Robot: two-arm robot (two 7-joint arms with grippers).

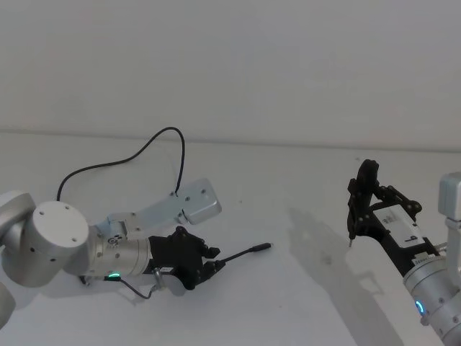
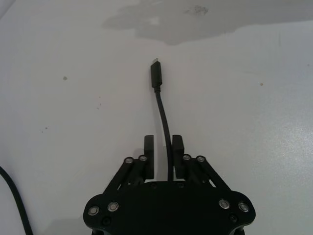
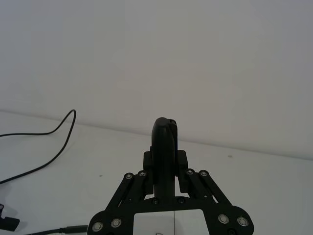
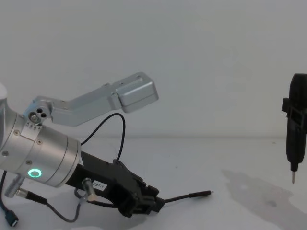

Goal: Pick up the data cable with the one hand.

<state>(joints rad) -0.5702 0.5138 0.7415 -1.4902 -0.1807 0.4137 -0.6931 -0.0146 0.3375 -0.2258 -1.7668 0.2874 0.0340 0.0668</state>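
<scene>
White table, white wall, and not much else to look at. On the left side, the left arm lies very low, almost flat along the table (image 1: 302,180), reaching forward. It sits that low, I think, so its fingers can get down to something thin that lies flat. The left gripper (image 2: 164,144) has its two fingers (image 2: 149,147) a little way apart, one on each side of the cable (image 2: 162,105). The cable runs straight out between them and looks closer to one finger than the other. I do not think it is squeezed yet. The cable lies on the table, and its plug (image 2: 155,76) points away from the gripper, toward the middle of the table. The fingers should next press together on the cable, and then the arm can lift it. Far over on the right, the right gripper (image 1: 362,210) is held up above the table, well apart from the cable. It pinches a dark pen-shaped tool (image 4: 297,120) whose thin tip points down. That arm looks parked out of the way.
</scene>
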